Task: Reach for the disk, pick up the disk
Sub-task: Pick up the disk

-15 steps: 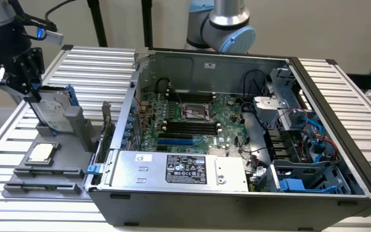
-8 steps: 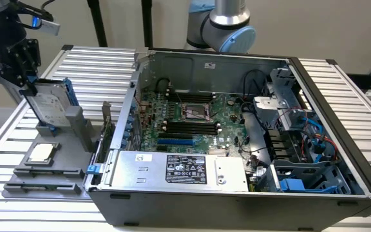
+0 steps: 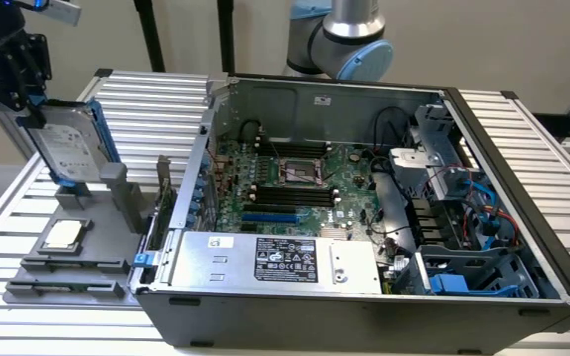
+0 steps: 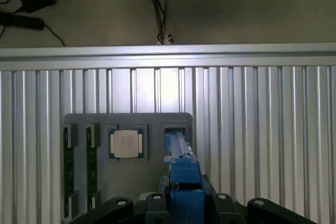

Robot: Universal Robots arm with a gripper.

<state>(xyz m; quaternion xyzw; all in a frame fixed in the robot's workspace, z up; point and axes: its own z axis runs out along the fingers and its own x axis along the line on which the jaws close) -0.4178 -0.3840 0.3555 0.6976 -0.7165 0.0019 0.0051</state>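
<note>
In the exterior view the claw [image 3: 30, 111] pinched the upper end of the disk [image 3: 72, 144]. The disk stood tilted, label face showing, at ten o'clock from the open computer case [image 3: 364, 319]. Its lower end met the grey tray [image 3: 107, 278] on the bench [image 3: 522, 133]; whether they touched I could not tell. The chip [image 3: 62, 233] lay at six o'clock from the disk. The wrist view showed the disk [image 4: 178, 150] edge-on, its blue carrier clamped in the claw [image 4: 186, 195], and cables [image 4: 31, 3] on the floor beyond the bench.
</note>
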